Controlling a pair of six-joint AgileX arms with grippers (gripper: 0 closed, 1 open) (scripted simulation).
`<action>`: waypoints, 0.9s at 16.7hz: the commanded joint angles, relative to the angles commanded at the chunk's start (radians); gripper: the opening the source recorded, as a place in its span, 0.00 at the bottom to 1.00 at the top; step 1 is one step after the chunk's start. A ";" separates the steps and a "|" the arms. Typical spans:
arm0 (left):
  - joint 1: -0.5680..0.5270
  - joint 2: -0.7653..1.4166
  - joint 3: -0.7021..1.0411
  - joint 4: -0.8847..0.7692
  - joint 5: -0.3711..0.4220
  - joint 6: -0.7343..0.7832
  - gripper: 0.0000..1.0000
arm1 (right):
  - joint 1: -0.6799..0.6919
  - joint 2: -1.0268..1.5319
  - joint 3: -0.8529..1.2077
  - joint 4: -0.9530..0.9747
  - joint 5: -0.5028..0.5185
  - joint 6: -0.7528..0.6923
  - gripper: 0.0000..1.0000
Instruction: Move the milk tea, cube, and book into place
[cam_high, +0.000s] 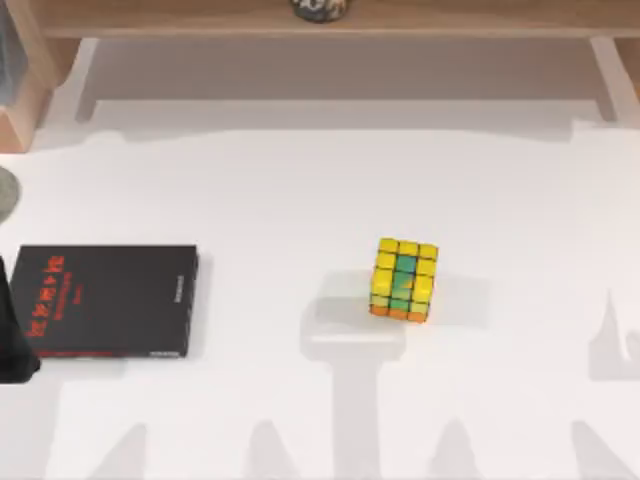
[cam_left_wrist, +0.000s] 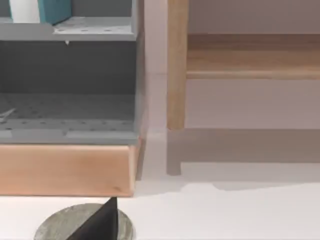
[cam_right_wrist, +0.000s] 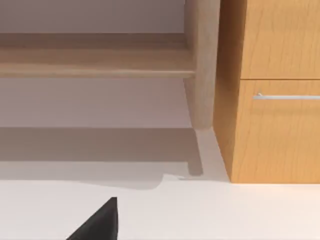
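The puzzle cube (cam_high: 404, 279) sits on the white table (cam_high: 300, 190) a little right of centre in the top view, resting flat with its yellow-and-green face up and an orange side toward the near edge, nothing touching it. A black book with red lettering (cam_high: 108, 299) lies flat well to its left, long axis running across the table. At the top view's far left edge a dark part of the left arm (cam_high: 14, 335) overlaps that book's near corner; the right arm casts a shadow at the right edge. Each wrist view shows a dark fingertip at its lower edge, and I cannot tell whether either claw is open or closed. The left wrist view also catches a teal-blue book (cam_left_wrist: 54, 10) up in a grey shelf unit (cam_left_wrist: 70, 85), and a grey round coaster (cam_left_wrist: 55, 227) on the table below. Judging by position, the cube lies nearer the right side, so the right arm looks better placed to reach it.
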 joint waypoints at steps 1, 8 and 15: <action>0.000 0.000 0.000 0.000 0.000 0.000 1.00 | 0.000 0.000 0.000 0.000 0.000 0.000 1.00; -0.089 0.220 0.179 0.099 -0.081 0.000 1.00 | 0.000 0.000 0.000 0.000 0.000 0.000 1.00; -0.307 0.896 0.621 0.343 -0.281 0.002 1.00 | 0.000 0.000 0.000 0.000 0.000 0.000 1.00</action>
